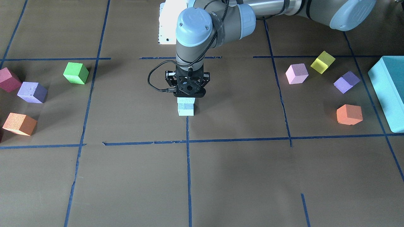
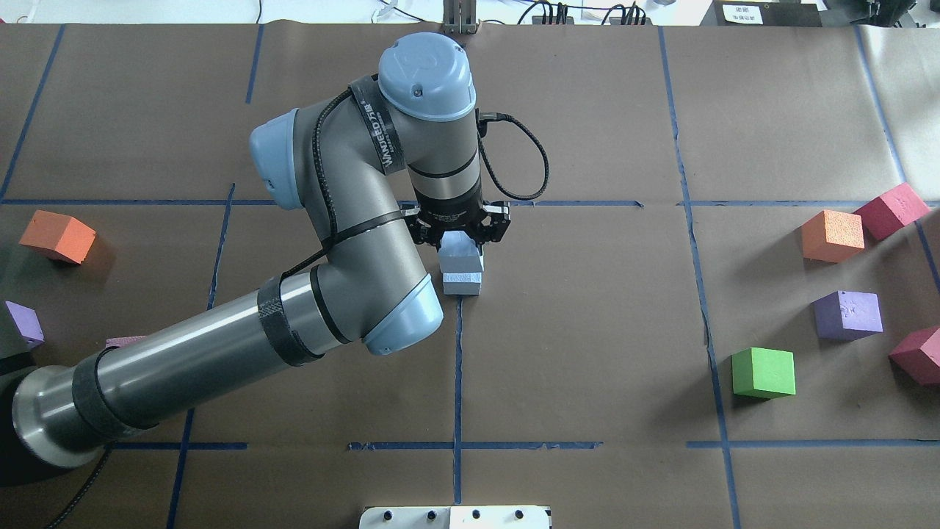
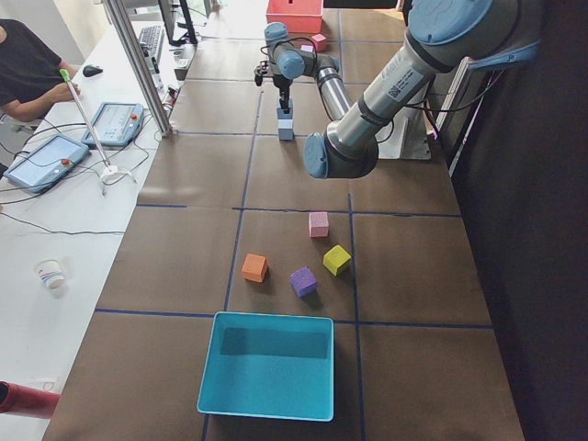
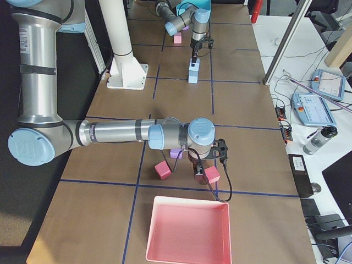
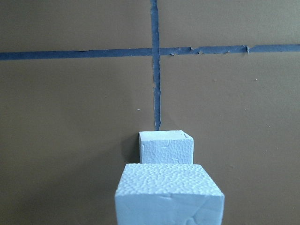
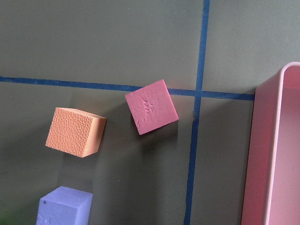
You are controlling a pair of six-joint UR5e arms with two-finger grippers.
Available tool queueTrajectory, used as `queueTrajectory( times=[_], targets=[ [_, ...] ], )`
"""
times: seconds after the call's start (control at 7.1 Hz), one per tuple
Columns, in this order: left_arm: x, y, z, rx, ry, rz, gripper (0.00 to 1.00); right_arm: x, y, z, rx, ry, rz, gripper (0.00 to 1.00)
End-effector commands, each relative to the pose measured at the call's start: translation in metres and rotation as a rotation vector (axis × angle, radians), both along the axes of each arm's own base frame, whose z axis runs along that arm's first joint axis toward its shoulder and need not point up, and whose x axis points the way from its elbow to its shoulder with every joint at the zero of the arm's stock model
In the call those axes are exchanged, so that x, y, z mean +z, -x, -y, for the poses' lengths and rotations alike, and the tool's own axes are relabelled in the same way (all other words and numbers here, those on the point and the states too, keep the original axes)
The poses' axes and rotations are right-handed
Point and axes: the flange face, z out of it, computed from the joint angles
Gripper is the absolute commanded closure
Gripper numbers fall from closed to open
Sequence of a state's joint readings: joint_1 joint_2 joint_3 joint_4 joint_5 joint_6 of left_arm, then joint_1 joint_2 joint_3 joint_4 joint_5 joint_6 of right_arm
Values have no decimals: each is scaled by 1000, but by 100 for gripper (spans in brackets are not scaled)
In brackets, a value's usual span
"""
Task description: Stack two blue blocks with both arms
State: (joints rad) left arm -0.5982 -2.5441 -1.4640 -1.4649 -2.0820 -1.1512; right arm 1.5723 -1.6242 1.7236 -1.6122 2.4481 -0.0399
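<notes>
Two light blue blocks are at the table's centre: the upper blue block (image 1: pixel 186 100) is held in the air above the lower blue block (image 1: pixel 185 110). My left gripper (image 1: pixel 188 93) comes straight down on the upper block and looks shut on it. The overhead view shows that gripper (image 2: pixel 461 236) with the upper block (image 2: pixel 460 250) between its fingers. In the left wrist view the upper block (image 5: pixel 168 194) is close up and the lower block (image 5: pixel 166 147) lies past it. My right gripper (image 4: pixel 201 175) hangs well above the red cubes; whether it is open or shut I cannot tell.
Green (image 1: pixel 76 73), purple (image 1: pixel 32 92), orange (image 1: pixel 20 124) and red (image 1: pixel 8 79) cubes lie on one side. Pink (image 1: pixel 296 73), yellow (image 1: pixel 322 62), purple (image 1: pixel 346 82) and orange (image 1: pixel 349 114) cubes and a teal box (image 1: pixel 388 91) lie on the other. A pink tray (image 4: pixel 187 228) lies near the right arm.
</notes>
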Motion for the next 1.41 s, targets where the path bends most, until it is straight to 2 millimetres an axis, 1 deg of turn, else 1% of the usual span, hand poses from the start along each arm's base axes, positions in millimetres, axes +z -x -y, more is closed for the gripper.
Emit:
queueTrajectory(
  times=[0.0, 0.28, 0.7, 0.99, 1.13, 1.27],
  targets=[
    [6, -11, 4, -12, 4, 18, 96, -1, 0, 1, 0, -2, 0, 0],
    [14, -17, 5, -9, 14, 33, 94, -2, 0, 1, 0, -5, 0, 0],
    [16, -24, -2, 5, 16, 37, 91, -1, 0, 1, -1, -3, 0, 0],
    [17, -26, -3, 6, 17, 38, 90, -1, 0, 1, -1, -3, -1, 0],
    [22, -29, -1, 3, 20, 49, 85, -1, 0, 1, -1, -3, -1, 0],
    [23, -30, 1, -6, 13, 53, 75, -2, 0, 1, -1, -6, -1, 0]
  ],
)
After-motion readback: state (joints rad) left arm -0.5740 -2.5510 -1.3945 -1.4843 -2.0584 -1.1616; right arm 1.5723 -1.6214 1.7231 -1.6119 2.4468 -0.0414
